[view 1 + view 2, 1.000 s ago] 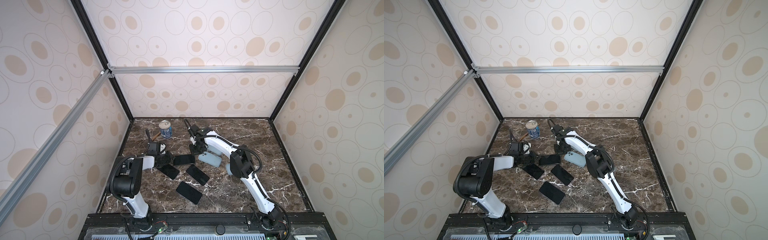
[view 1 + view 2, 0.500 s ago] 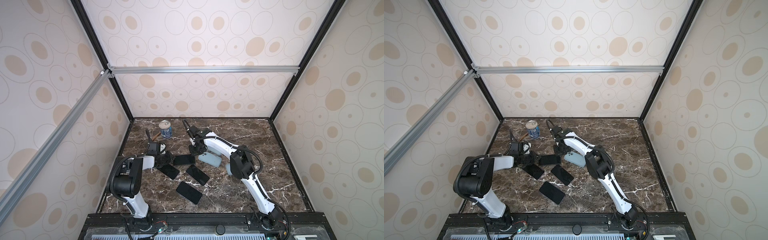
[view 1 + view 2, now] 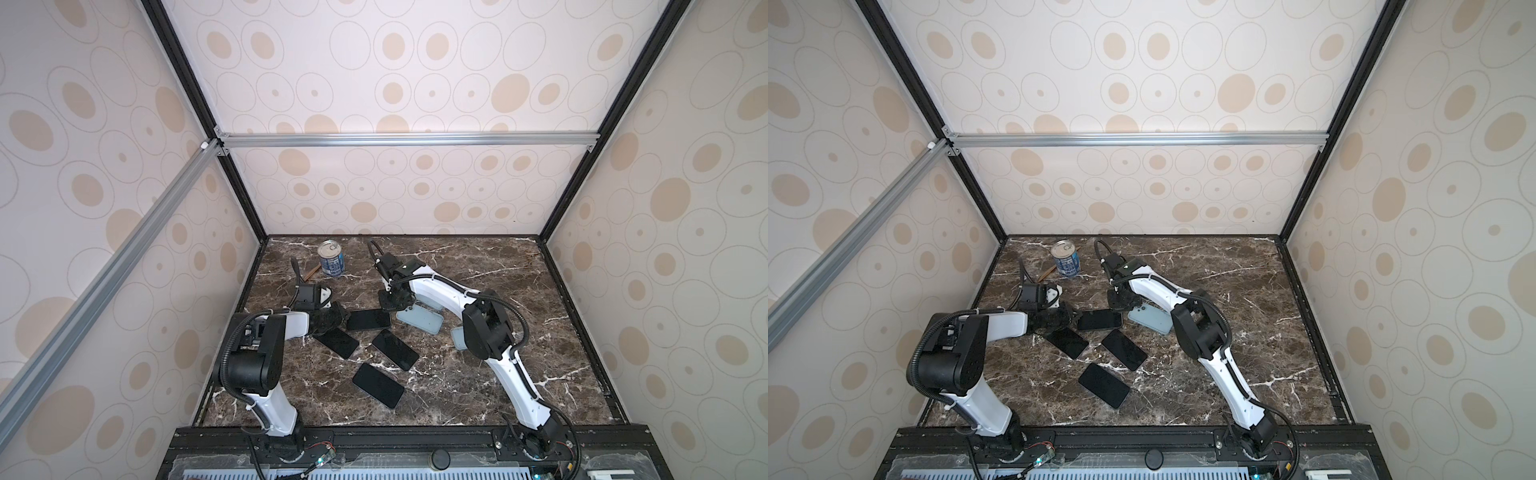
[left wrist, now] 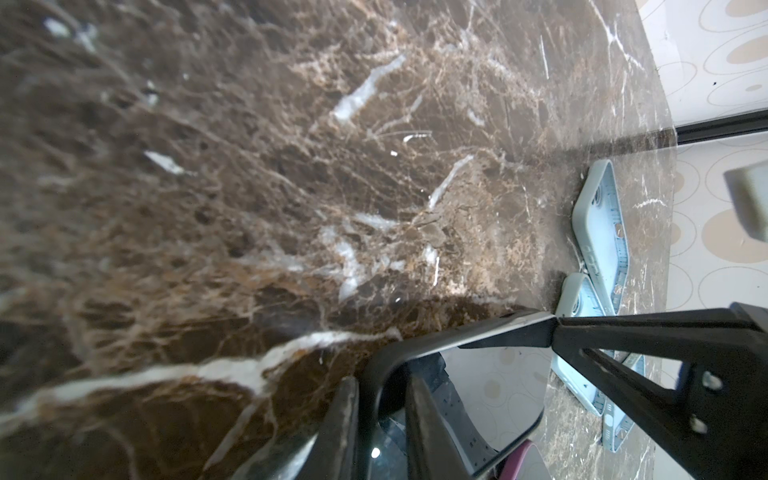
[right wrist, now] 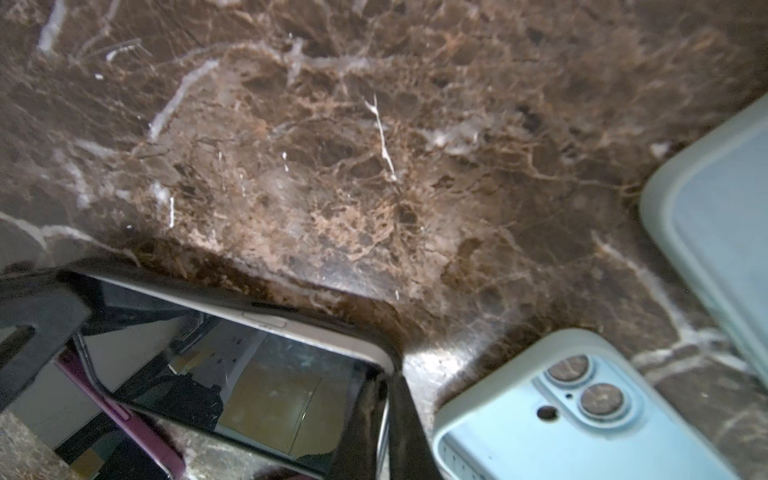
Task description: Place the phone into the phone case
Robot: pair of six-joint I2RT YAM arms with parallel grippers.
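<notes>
Hardly anything has moved since a second ago: both arms, the phones and the cases sit where they sat.

We see the big brown bench (image 3: 519, 374) with white lines running through it. Our left arm (image 3: 286, 324) comes in from the left of both top views. Our right arm (image 3: 440, 291) bends in from the right. They meet near the middle of the bench.

Four black phones lie on the bench. The phone (image 3: 369, 319) we care about lies flat between our two hands, with its screen up. The three other phones (image 3: 395, 350) lie nearer the front.

The pale blue phone case (image 3: 419, 322) lies just beside the end of the phone where our right hand is. The phone is not in it. In the right wrist view we see the round camera holes of the case. Another blue case (image 3: 457, 338) peeks out by the elbow of the right arm. A tin can (image 3: 331, 259) stands at the back.

Our left hand (image 3: 344, 318) is clamped on the left end of the phone. In the left wrist view one finger sits on each side of the phone's edge. Our right hand (image 3: 392, 305) has its fingers pressed together and holds nothing. Its tips touch the corner of the phone next to the phone case.
</notes>
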